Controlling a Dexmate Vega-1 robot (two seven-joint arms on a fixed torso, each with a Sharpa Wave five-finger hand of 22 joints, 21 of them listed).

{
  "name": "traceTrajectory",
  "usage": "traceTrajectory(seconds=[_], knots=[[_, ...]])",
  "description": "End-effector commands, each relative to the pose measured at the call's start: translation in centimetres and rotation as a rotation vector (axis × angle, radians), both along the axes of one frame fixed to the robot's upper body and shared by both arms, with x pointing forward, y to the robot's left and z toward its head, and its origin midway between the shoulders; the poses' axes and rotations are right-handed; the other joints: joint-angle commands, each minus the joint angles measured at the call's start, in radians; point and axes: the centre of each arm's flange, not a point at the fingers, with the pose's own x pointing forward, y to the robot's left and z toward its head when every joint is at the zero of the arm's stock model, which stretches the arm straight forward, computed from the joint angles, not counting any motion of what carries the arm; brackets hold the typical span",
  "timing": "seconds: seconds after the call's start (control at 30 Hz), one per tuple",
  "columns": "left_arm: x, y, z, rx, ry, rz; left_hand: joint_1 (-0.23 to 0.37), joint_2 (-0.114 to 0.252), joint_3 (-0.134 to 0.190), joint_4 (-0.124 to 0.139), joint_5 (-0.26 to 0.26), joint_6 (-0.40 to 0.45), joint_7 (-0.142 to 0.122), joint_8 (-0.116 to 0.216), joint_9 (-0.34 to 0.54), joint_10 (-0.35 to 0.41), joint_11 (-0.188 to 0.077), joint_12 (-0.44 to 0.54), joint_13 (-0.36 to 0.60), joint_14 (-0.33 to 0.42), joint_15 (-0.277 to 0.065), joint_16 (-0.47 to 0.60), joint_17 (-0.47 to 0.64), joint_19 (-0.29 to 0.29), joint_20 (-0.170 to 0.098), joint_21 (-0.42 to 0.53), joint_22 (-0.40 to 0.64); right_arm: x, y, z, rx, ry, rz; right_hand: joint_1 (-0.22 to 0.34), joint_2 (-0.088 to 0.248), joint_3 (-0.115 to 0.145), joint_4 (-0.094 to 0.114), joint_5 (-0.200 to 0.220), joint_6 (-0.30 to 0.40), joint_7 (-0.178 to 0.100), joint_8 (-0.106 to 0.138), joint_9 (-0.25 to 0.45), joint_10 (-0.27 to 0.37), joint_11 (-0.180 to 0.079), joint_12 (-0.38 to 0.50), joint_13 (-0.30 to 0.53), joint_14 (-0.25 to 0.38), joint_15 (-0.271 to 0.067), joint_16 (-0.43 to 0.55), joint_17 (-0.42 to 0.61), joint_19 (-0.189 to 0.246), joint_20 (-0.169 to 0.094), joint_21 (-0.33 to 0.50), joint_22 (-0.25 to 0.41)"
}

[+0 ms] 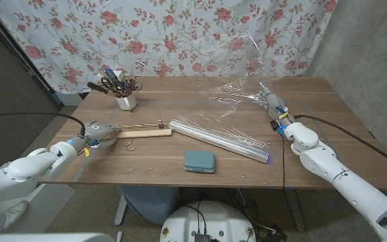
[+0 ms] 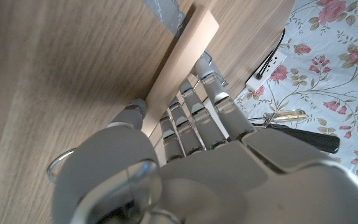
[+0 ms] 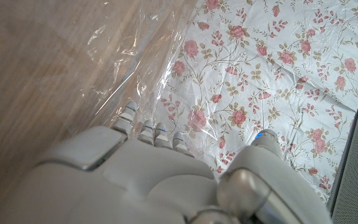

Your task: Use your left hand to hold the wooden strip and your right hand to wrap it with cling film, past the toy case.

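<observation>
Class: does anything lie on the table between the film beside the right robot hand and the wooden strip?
Yes. The film roll lies slantwise between the right robot hand, which is open beside the film, and the strip held by the left robot hand.

Matt brown wood-grain surface (image 1: 146,161). Pale, smooth wooden strip (image 1: 140,133). Thin, glossy, crinkled clear film (image 1: 237,94). Matt teal case (image 1: 199,161). Smooth glossy grey plastic hands (image 2: 166,180), metal-jointed fingers (image 2: 194,109). Floral cloth backdrop (image 1: 180,33).

No text, label, brand, number or sign can be read in any view.
</observation>
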Motion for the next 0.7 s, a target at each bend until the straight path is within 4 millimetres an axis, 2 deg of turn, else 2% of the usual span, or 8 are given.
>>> traceTrajectory(seconds=[0.03, 0.2, 0.33, 0.4, 0.47, 0.6, 0.67, 0.7], knots=[[0.63, -0.36, -0.7, -0.001, 0.037, 0.015, -0.061, -0.043, 0.013, 0.001, -0.009, 0.012, -0.001, 0.0, 0.003, 0.024, -0.003, 0.002, -0.005, 0.068, -0.031, 0.008, 0.005, 0.046, -0.014, 0.022, 0.005, -0.22, -0.19, -0.22, 0.002, 0.001, -0.001, 0.001, 0.009, -0.002, -0.008, 0.001, 0.002, -0.002, 0.004, -0.001, 0.003, -0.002, 0.007, -0.001, -0.007, -0.004, 0.004, 0.0, 0.005, 0.001, 0.004, 0.003], [0.64, -0.55, -0.79, -0.005, 0.035, 0.008, -0.063, -0.044, 0.016, 0.0, -0.009, -0.01, -0.01, -0.013, 0.003, 0.029, -0.01, 0.001, -0.006, 0.084, -0.035, 0.006, 0.004, 0.05, -0.017, 0.024, 0.004, -0.27, -0.38, -0.28, 0.001, 0.0, -0.004, 0.0, 0.01, -0.002, -0.008, 0.001, 0.007, -0.002, 0.005, -0.001, 0.004, -0.001, 0.007, -0.001, -0.007, -0.003, 0.004, 0.0, 0.004, 0.001, 0.004, 0.003], [0.69, -0.73, -0.88, 0.002, 0.047, 0.018, -0.065, -0.044, 0.023, -0.003, -0.009, -0.065, -0.02, -0.041, 0.003, 0.011, -0.015, -0.009, -0.001, 0.094, -0.038, -0.003, 0.003, 0.052, -0.017, 0.027, 0.004, -0.26, -0.44, -0.35, 0.002, 0.0, -0.002, 0.0, 0.01, -0.002, -0.008, 0.001, 0.014, -0.004, 0.007, -0.001, 0.005, -0.003, 0.008, -0.001, -0.007, -0.003, 0.004, 0.0, 0.005, 0.001, 0.004, 0.003], [0.7, -0.77, -0.95, 0.003, 0.054, 0.022, -0.068, -0.05, 0.022, -0.004, -0.01, -0.085, -0.015, -0.052, 0.004, -0.01, -0.015, -0.018, 0.003, 0.066, -0.032, -0.019, 0.004, 0.033, -0.009, 0.021, 0.004, -0.23, -0.46, -0.41, 0.003, 0.002, -0.002, 0.0, 0.01, -0.002, -0.008, 0.001, 0.015, -0.004, 0.007, -0.001, 0.007, -0.003, 0.008, 0.0, -0.007, -0.003, 0.004, 0.0, 0.006, 0.001, 0.004, 0.003], [0.72, -0.78, -0.98, 0.001, 0.064, 0.03, -0.081, -0.055, 0.018, -0.001, -0.01, -0.102, -0.01, -0.065, 0.005, -0.044, -0.009, -0.033, 0.011, 0.0, -0.022, -0.042, 0.009, -0.023, 0.023, 0.002, 0.006, -0.21, -0.48, -0.49, 0.007, 0.004, -0.004, 0.001, 0.01, -0.002, -0.008, 0.001, 0.015, -0.003, 0.007, -0.001, 0.007, -0.003, 0.008, 0.0, -0.007, -0.003, 0.004, 0.0, 0.006, 0.001, 0.004, 0.003], [1.01, -0.78, -0.98, -0.009, 0.094, 0.059, -0.101, -0.066, 0.009, 0.004, -0.011, -0.13, -0.012, -0.081, 0.006, -0.081, 0.015, -0.049, 0.016, -0.045, -0.007, -0.047, 0.01, -0.04, 0.037, -0.003, 0.006, -0.26, -0.56, -0.57, 0.006, 0.002, -0.002, 0.001, 0.01, -0.002, -0.008, 0.001, 0.015, -0.004, 0.007, -0.001, 0.007, -0.002, 0.008, 0.0, -0.007, -0.003, 0.004, 0.0, 0.006, 0.002, 0.004, 0.003], [1.04, -0.84, -1.03, -0.014, 0.095, 0.054, -0.091, -0.048, 0.02, 0.0, -0.009, -0.065, 0.005, -0.061, 0.007, -0.019, 0.017, -0.027, 0.02, 0.002, -0.02, -0.021, 0.013, -0.007, 0.023, 0.01, 0.004, -0.3, -0.59, -0.59, 0.006, 0.001, -0.005, 0.001, 0.01, -0.002, -0.008, 0.001, 0.016, -0.004, 0.007, -0.001, 0.007, -0.003, 0.008, 0.0, -0.007, -0.003, 0.004, 0.0, 0.006, 0.001, 0.004, 0.003], [1.05, -0.88, -1.04, -0.022, 0.098, 0.05, -0.055, -0.028, 0.036, -0.017, -0.006, 0.022, 0.03, -0.031, 0.011, 0.047, 0.006, -0.004, 0.028, 0.061, -0.038, 0.003, 0.017, 0.026, 0.002, 0.025, 0.003, -0.32, -0.6, -0.6, 0.009, 0.003, -0.005, 0.001, 0.01, -0.002, -0.008, 0.001, 0.016, -0.005, 0.007, -0.001, 0.007, -0.003, 0.008, 0.0, -0.007, -0.003, 0.004, 0.0, 0.006, 0.001, 0.004, 0.003]])
